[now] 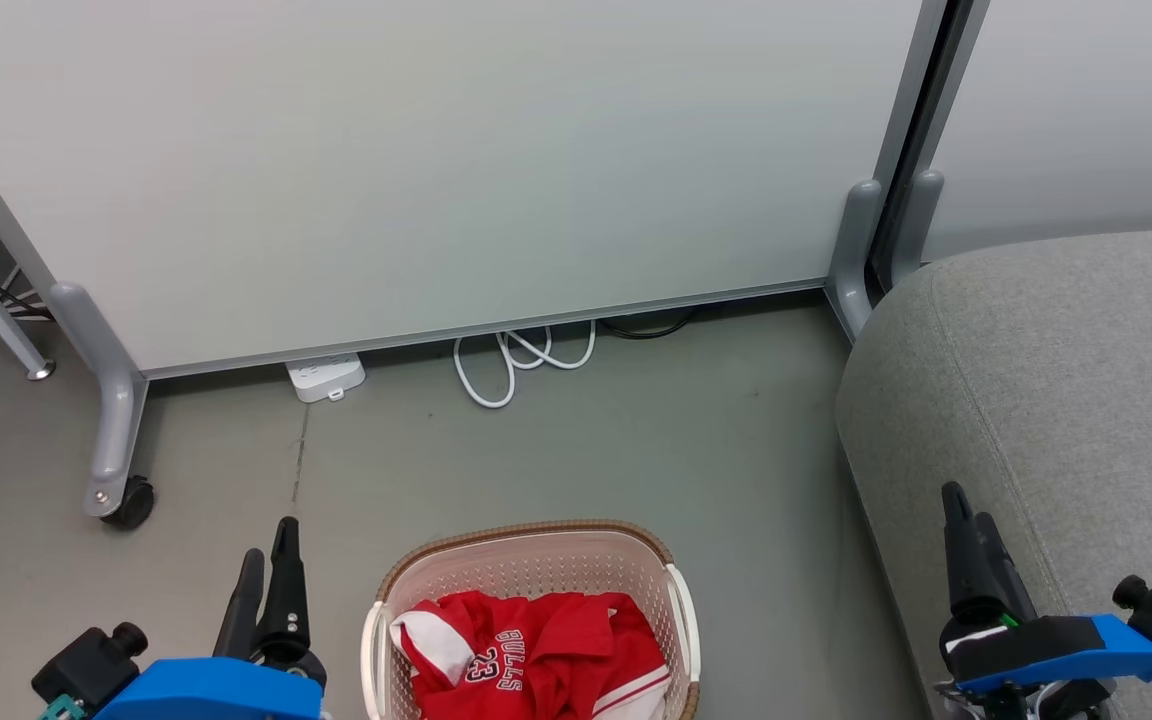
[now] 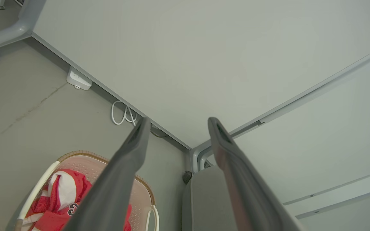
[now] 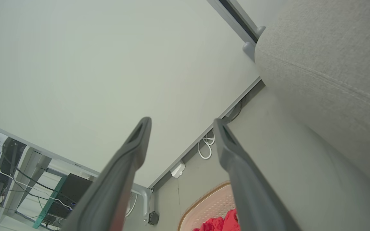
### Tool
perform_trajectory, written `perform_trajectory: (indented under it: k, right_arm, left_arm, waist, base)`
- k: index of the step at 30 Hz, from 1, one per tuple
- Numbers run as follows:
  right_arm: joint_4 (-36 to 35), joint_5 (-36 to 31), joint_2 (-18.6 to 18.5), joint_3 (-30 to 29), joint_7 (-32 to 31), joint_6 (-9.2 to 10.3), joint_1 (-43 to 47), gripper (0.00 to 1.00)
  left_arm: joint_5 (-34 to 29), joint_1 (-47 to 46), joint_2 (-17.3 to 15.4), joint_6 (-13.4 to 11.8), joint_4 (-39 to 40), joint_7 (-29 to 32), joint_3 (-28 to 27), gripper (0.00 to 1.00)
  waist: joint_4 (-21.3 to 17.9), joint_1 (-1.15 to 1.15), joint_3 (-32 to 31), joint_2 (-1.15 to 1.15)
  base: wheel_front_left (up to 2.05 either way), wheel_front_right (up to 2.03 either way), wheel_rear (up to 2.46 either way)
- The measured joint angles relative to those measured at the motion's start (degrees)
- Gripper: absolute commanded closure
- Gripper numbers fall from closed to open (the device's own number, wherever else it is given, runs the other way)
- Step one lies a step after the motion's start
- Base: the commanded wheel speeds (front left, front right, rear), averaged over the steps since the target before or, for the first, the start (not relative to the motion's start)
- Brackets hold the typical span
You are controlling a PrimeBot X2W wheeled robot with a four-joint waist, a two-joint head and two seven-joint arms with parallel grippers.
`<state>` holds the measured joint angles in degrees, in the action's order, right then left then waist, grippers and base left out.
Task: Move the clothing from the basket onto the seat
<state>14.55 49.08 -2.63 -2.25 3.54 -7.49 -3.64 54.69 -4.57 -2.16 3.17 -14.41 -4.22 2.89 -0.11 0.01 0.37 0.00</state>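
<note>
**Both grippers spread and empty, clothing in the basket between them**

A pale partition panel stands well beyond both sets of jaws. The grey seat comes next in size. In the head view the right gripper shows against its near edge, and in the right wrist view its stitched seam runs to the right of that gripper's fingers.

The basket sits on the floor between the two grippers, just to the right of the left gripper. The red clothing lies heaped inside it.

The head view gives the lettering "BULLS 23". The left wrist view gives a white patch and part of the number, to the left of the left finger. The right wrist view gives a red scrap low between the fingers.

Both wrist views show what the head view leaves unclear: each gripper's jaws are spread wide, with nothing between them.

A power strip and a looped white cable lie at the panel's foot, ahead of the jaws. The right wrist view adds a desk with cables, past its left finger.
</note>
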Motion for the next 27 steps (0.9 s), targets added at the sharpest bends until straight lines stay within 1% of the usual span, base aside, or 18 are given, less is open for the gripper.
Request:
perform_trajectory:
  k: [9,13,14,17,18,19,20,27]
  right_arm:
    - [-1.22,-8.42,-0.01,0.12,0.54,0.0,0.07,0.0]
    - [-1.64,-10.48,-0.01,0.26,0.79,0.0,0.13,0.0]
    - [-1.86,-12.1,-0.02,0.34,1.02,0.0,0.18,0.0]
    - [-2.01,-13.47,-0.02,0.38,1.08,0.0,0.19,0.0]
    - [-2.21,-15.26,-0.02,0.38,1.21,0.0,0.19,0.0]
    - [-2.21,-15.26,-0.02,0.38,1.21,0.0,0.19,0.0]
    - [-2.38,-16.58,-0.02,0.42,1.53,0.0,0.2,0.0]
    - [-2.86,-21.23,-0.03,0.77,1.74,0.0,0.4,0.0]
  left_arm:
    - [-7.77,-0.2,-0.09,-0.26,0.04,-1.57,1.36,0.0]
    - [-9.9,-0.3,-0.13,-0.53,0.05,-2.05,1.58,0.0]
    - [-11.35,-0.31,-0.14,-0.56,0.04,-2.46,1.85,0.0]
    - [-12.61,-0.35,-0.15,-0.57,0.04,-2.79,2.21,0.0]
    - [-13.93,-0.38,-0.16,-0.6,0.0,-3.03,2.5,0.0]
    - [-13.93,-0.38,-0.16,-0.6,0.0,-3.03,2.5,0.0]
    - [-15.44,-0.48,-0.19,-0.77,-0.1,-3.46,2.78,0.0]
    - [-19.65,-1.04,-0.29,-1.1,-0.19,-4.49,3.47,0.0]
  waist:
    - [0.06,0.0,0.15,0.0]
    - [0.09,-0.01,0.14,0.0]
    - [0.12,-0.01,0.17,0.0]
    - [0.15,0.0,0.18,0.0]
    - [0.16,-0.01,0.19,0.0]
    - [0.16,-0.01,0.19,0.0]
    - [0.17,-0.01,0.2,0.0]
    - [0.25,0.0,0.21,0.0]
  base:
    - [0.0,0.0,0.0]
    - [0.0,0.0,0.0]
    - [0.0,0.0,0.0]
    - [0.0,0.0,0.0]
    - [0.0,0.0,0.0]
    - [0.0,0.0,0.0]
    - [0.0,0.0,0.0]
    - [0.0,0.0,0.0]
